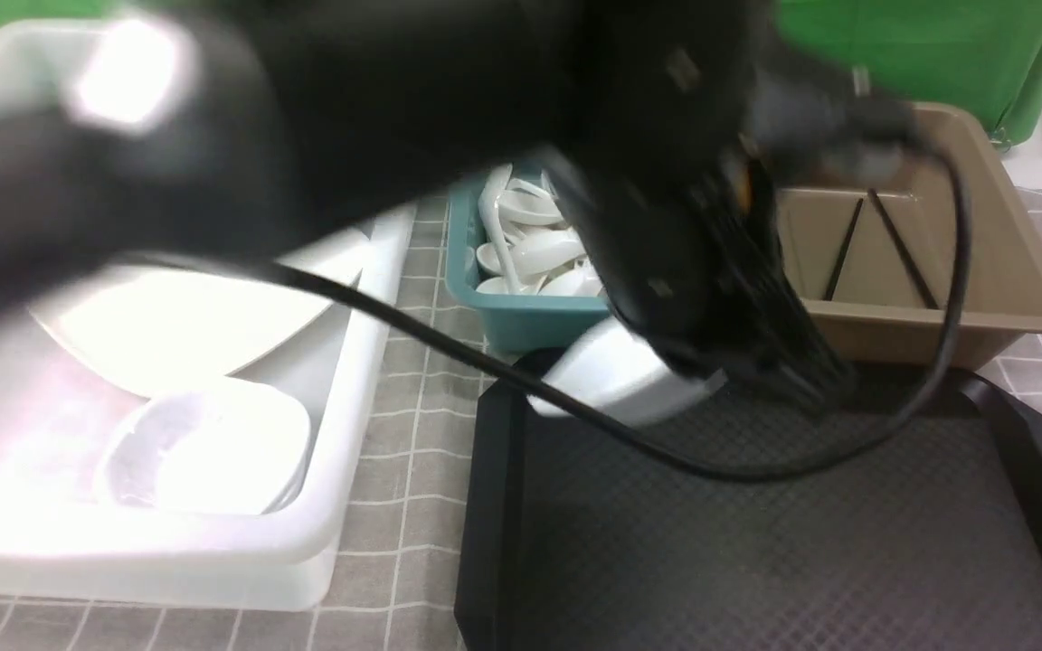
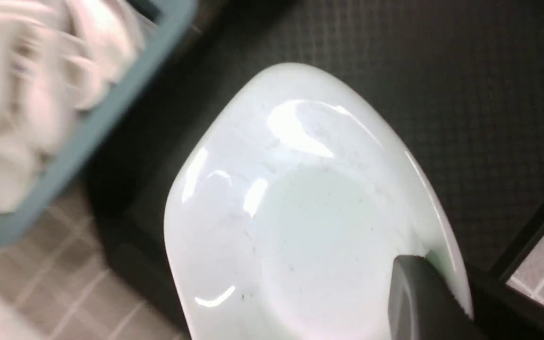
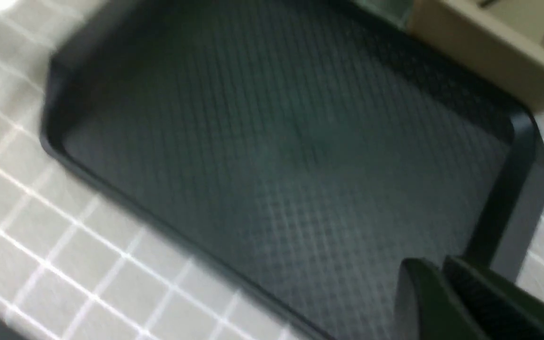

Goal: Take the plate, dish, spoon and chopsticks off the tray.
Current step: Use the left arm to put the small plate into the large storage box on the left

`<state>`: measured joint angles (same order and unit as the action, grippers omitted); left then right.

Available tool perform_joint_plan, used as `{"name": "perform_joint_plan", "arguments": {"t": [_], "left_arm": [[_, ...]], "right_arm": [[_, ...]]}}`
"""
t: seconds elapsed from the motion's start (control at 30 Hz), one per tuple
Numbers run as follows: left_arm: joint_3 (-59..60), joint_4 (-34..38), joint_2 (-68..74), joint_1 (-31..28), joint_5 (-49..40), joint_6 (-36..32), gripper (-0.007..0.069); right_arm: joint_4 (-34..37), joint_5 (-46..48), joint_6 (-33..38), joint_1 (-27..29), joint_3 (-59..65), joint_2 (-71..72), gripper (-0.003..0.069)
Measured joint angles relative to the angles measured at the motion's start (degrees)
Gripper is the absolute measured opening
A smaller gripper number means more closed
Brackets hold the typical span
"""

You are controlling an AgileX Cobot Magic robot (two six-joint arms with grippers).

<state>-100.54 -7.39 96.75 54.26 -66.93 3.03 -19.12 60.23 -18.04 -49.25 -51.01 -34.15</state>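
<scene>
A small white dish [image 1: 616,375] hangs tilted over the far left corner of the black tray [image 1: 756,561]. My left gripper [image 1: 697,366] is shut on its rim. In the left wrist view one finger [image 2: 418,297] lies inside the dish [image 2: 300,212], pinching the rim at my left gripper [image 2: 435,269]. In the right wrist view my right gripper [image 3: 435,267] is shut and empty above the bare tray floor [image 3: 276,141]. The large white plate [image 1: 186,316] lies in the white tub. White spoons [image 1: 530,244] fill the teal tub. Black chopsticks [image 1: 901,249] lie in the brown tub.
The white tub [image 1: 340,506] stands left of the tray and holds another small dish [image 1: 204,448]. The teal tub [image 1: 521,316] and brown tub [image 1: 1009,298] stand just behind the tray. My left arm's cable [image 1: 449,348] hangs across the tray. Grey checked cloth [image 1: 403,434] covers the table.
</scene>
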Motion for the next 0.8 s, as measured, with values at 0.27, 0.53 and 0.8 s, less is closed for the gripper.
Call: {"name": "perform_joint_plan", "arguments": {"t": [0.27, 0.53, 0.8], "left_arm": [[8.2, -11.6, -15.3, -4.3, -2.4, 1.9, 0.0029], [31.5, -11.1, -25.5, -23.5, 5.7, 1.7, 0.0029], [42.7, -6.9, -19.2, -29.6, 18.2, -6.9, 0.0029]], "right_arm": [[1.2, -8.0, -0.4, 0.0, 0.0, -0.1, 0.002], [1.3, -13.4, -0.4, 0.0, 0.0, -0.1, 0.002], [1.5, -14.9, -0.4, 0.0, 0.0, -0.1, 0.0021]]}}
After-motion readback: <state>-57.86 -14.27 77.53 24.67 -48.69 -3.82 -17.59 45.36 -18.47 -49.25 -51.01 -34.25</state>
